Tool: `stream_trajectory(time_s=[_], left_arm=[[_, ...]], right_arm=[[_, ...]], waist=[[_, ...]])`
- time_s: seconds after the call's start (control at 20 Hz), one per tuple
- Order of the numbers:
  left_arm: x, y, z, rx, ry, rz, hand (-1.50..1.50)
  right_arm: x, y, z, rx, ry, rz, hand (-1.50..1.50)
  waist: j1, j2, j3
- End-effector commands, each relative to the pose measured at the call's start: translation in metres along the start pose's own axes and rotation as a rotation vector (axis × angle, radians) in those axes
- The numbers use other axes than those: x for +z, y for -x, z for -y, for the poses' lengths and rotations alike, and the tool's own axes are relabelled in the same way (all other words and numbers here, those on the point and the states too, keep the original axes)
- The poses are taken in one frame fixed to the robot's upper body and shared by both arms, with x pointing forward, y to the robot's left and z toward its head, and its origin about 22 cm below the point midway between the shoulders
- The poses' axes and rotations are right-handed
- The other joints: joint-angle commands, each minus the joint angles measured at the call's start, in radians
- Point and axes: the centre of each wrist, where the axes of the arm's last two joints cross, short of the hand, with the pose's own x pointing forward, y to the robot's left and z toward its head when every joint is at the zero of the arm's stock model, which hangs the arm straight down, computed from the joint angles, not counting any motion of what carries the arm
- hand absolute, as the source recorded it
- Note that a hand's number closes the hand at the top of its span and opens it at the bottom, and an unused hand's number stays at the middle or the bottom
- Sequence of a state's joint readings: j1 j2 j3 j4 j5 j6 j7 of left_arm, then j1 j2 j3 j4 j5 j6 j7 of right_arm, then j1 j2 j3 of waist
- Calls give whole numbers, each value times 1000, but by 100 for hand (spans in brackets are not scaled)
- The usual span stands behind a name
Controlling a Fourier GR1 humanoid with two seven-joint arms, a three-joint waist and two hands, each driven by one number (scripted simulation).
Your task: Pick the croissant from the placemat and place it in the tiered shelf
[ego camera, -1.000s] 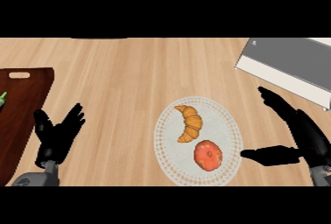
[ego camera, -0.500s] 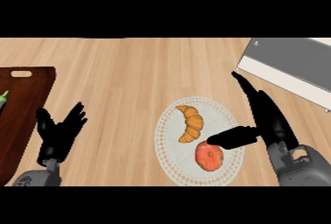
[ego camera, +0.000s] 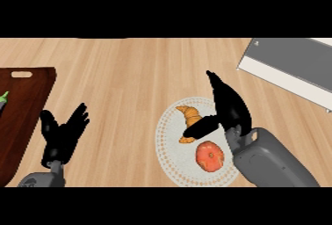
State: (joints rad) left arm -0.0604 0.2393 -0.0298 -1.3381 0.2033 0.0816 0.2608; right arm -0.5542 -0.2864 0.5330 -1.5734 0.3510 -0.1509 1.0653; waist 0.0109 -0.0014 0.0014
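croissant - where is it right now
In the head view the croissant lies on the upper part of the round placemat, right of centre, just above the tomato, with the right hand's thumb lying across its lower end.

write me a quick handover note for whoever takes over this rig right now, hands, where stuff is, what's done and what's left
Right hand: open, fingers straight, over the placemat's right side, thumb lying across the croissant; nothing gripped.
Left hand: open, resting at the lower left, fingers up, beside the dark wooden board.
Croissant: on the placemat's upper part, with a tomato below it on the same mat.
Tiered shelf: upper right corner, nothing visibly in it.
Done: right hand is at the croissant.
Left: close on the croissant, lift it, carry it up-right to the shelf, set it in.
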Motion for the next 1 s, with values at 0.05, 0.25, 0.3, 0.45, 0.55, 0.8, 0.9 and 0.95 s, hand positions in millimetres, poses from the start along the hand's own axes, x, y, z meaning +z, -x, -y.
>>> stream_trajectory(time_s=[0.05,0.25,0.3,0.45,0.55,0.8,0.9,0.95], left_arm=[[-5,9,2,8,-4,-9,0],[-6,-8,-14,6,2,-16,0],[14,16,-19,2,-8,-15,0],[3,2,-7,25,-8,-35,0],[3,-5,-15,18,4,-18,0],[5,-7,-14,9,9,-15,0],[-3,-7,-10,26,19,-26,0],[4,3,-8,4,3,-19,0]], right_arm=[[-10,-17,-21,83,-40,-91,-150],[8,-5,-56,128,-45,-149,-150],[4,-11,-29,124,-24,-184,-150],[4,-7,-35,147,-11,-209,-150],[-9,-19,-45,148,12,-213,-150],[-13,8,-80,161,19,-205,-150],[-13,8,-71,159,10,-218,-150],[-23,23,-67,146,15,-216,-150]], waist=[[-6,2,-2],[-12,0,-2],[-7,-2,-2],[-12,-2,-2],[-5,1,-2],[-4,1,-1],[-9,1,-2],[-7,1,-1]])
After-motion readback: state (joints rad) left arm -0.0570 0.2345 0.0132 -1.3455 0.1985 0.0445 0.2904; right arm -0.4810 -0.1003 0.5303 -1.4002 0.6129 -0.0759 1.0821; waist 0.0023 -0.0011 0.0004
